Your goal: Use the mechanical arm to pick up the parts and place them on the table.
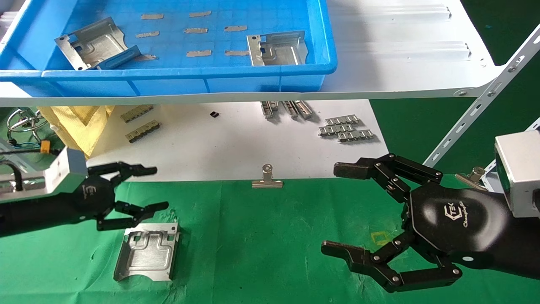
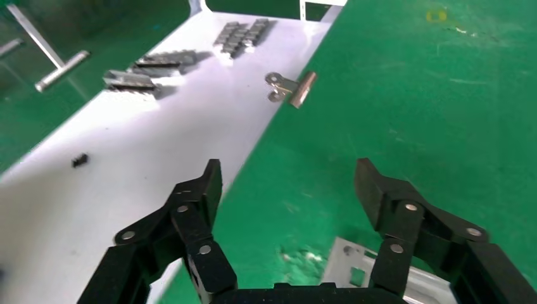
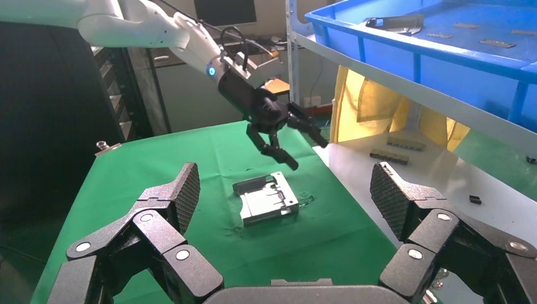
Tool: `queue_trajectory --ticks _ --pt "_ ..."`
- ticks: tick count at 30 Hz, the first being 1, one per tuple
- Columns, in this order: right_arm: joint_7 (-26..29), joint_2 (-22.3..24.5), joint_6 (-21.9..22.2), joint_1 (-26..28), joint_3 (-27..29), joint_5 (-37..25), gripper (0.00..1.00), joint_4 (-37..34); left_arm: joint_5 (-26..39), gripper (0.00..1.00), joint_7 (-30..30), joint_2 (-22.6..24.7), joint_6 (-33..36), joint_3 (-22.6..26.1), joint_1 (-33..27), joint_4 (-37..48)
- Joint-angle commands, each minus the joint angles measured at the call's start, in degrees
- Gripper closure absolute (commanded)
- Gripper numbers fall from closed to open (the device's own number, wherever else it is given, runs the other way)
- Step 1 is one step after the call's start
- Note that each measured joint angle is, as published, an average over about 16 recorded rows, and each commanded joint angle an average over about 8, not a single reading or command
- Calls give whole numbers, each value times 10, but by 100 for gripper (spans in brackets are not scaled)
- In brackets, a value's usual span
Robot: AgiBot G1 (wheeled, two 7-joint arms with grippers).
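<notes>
One part (image 1: 147, 252) lies flat on the green table (image 1: 261, 249), ribbed face up, its curved cut-out edge toward the robot. Two more parts wait in the blue bin (image 1: 181, 78) on the white shelf (image 1: 405, 63) above: one (image 1: 93, 42) at the bin's left end, sitting at an angle, and one (image 1: 277, 48) near its right end.

The left gripper (image 1: 152, 188) hangs just above the far edge of the part on the table, fingers spread and holding nothing; the right wrist view shows clear air between it and the metal. Judging from this, one part is placed and two remain.

The right gripper (image 1: 339, 209) is parked over the table's right side, also spread wide and empty.

Beyond the part, a white sheet (image 1: 236, 143) carries small grey strips (image 1: 346, 128) and a binder clip (image 1: 267, 179) at its edge.

Risks from here, as I judge them:
- The bin sits under the head camera's upper edge and above the gripper, so the arm must rise past the shelf lip; too tight a path could knock the shelf or bin rim.
- The left bin part sits at an angle, so a pinch on its thin flange could slip or drag it.
- A careless sweep upward could catch a finger on the placed part's raised flange and shove it.
- Setting the next part down here could stack it on the first.
</notes>
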Motion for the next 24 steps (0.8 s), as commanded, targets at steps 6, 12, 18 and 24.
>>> queue_trajectory --ticks 6,12,18,24 --pt "0 0 0 0 0 0 0 0 -5 0 -7 -1 0 -3 6 -5" --pt "0 0 0 0 0 0 0 0 -12 0 -28 -8 -3 -17 21 -41" --pt "0 0 0 0 0 0 0 0 -25 0 -71 -21 -9 -44 51 -110" --pt "0 0 0 0 0 0 0 0 -39 0 -114 -34 -15 -72 81 -180"
